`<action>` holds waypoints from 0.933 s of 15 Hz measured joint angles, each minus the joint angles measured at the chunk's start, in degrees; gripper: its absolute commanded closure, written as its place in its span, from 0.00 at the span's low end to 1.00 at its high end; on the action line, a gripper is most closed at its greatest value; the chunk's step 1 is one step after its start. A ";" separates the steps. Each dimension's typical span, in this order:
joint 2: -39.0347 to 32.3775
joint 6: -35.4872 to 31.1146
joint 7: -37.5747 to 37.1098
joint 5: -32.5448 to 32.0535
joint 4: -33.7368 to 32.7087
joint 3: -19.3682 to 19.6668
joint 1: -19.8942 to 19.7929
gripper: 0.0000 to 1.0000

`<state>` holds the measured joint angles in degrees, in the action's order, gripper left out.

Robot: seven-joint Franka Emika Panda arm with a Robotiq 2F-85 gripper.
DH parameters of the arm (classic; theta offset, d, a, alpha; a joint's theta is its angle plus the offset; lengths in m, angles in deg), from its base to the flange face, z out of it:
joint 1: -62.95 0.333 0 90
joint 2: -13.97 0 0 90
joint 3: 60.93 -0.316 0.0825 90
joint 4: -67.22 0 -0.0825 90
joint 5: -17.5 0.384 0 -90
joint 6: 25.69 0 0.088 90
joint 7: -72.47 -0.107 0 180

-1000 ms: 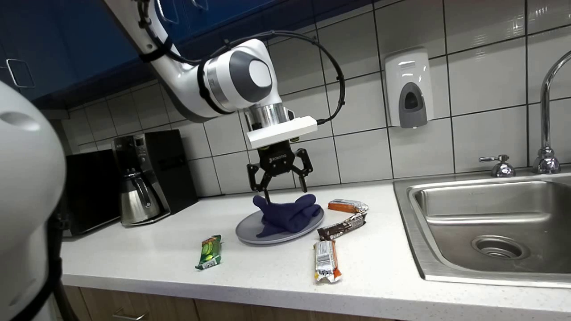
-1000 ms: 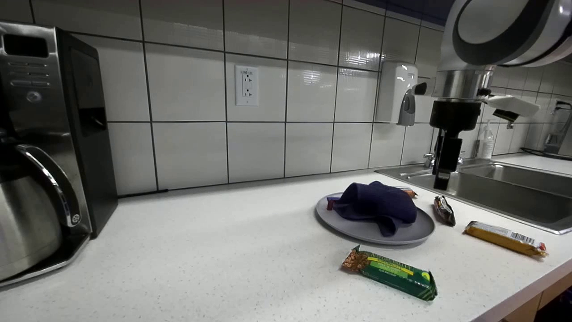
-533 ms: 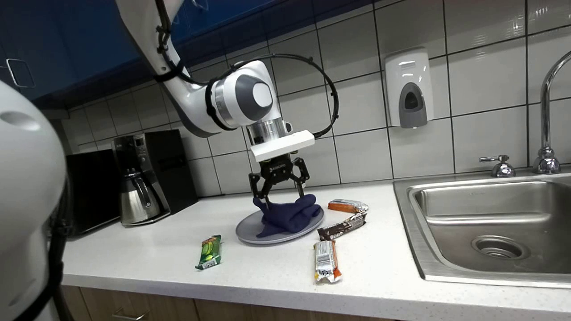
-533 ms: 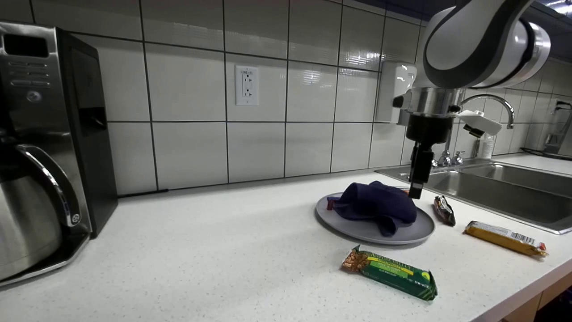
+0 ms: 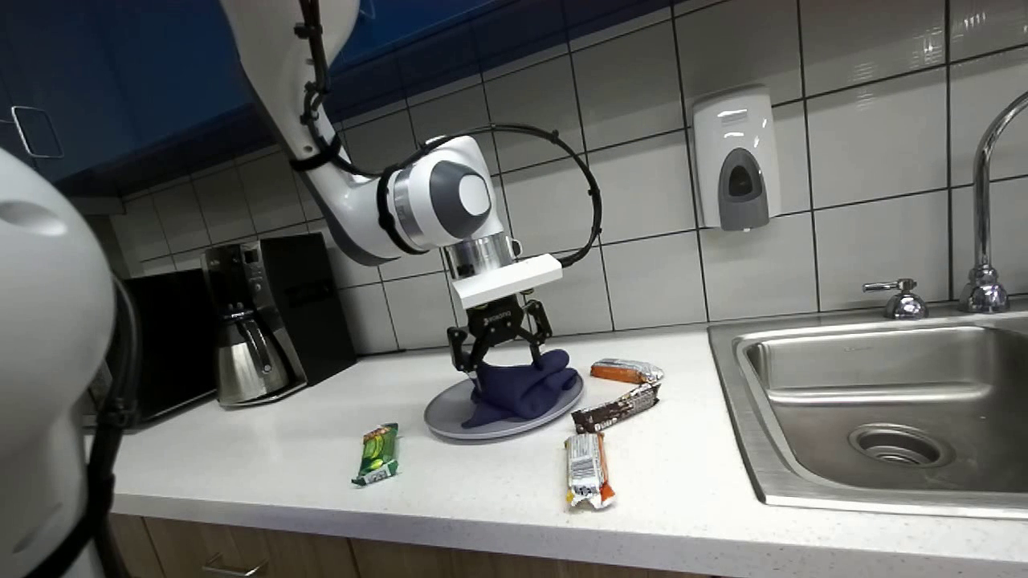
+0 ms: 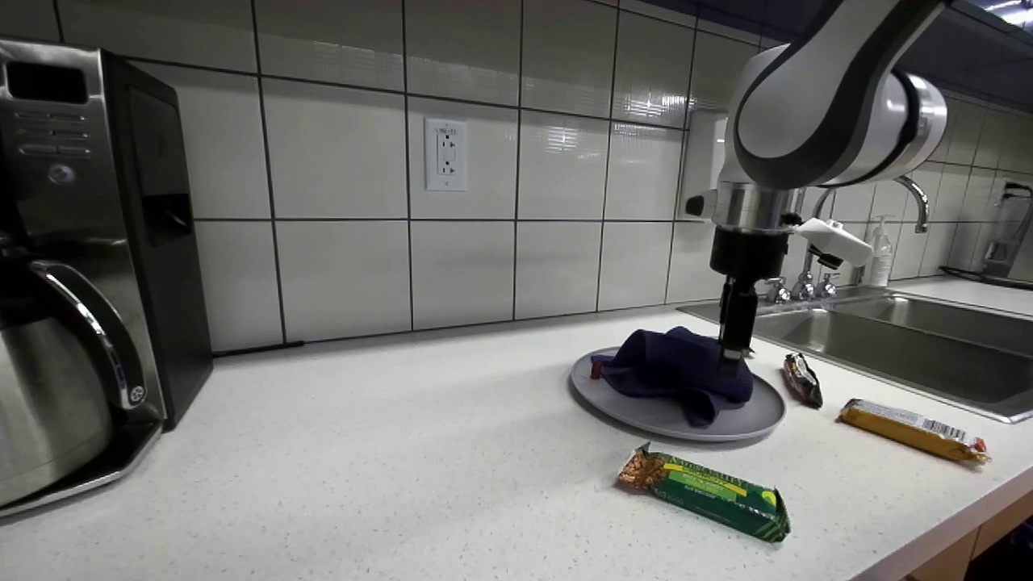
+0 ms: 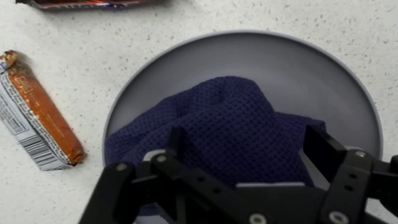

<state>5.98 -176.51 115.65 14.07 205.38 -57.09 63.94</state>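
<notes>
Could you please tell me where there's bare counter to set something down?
The widest bare patch lies between coffee maker, plate and green bar; a narrower strip separates three other bars from the sink. It's crowded around those bars and at the cloth by the fingers.

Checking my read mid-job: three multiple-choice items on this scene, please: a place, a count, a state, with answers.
1. Where does the dark blue cloth lie?
A) In the sink
B) On the gray plate
C) By the faucet

2. How many wrapped bars lie on the counter?
A) Four
B) Two
C) Seven

3. The end effector is:
A) Shut, empty
B) Shut on a bar
C) Open

1 B: the wrist view shows it on the plate.
2 A: a green bar, a brown bar and two orange-and-silver bars show in an exterior view.
3 C: its fingers stand apart in the wrist view.
</notes>
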 measured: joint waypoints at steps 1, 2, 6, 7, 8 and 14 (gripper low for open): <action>-0.32 0.00 0.00 -0.01 -0.26 -0.22 -0.17 0.00; -0.60 0.00 0.00 -0.04 -0.49 -0.31 -0.27 0.00; -1.71 -0.16 0.00 -0.36 -1.10 -0.35 -0.67 0.00; -2.01 -0.31 0.00 -0.41 -1.20 -0.35 -0.80 0.00; -2.35 -0.51 0.00 -0.42 -1.36 -0.35 -0.93 0.00; -4.49 -1.85 -0.02 -0.42 -2.93 -0.63 -1.49 0.26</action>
<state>1.49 -178.36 115.64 13.64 202.45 -57.72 62.46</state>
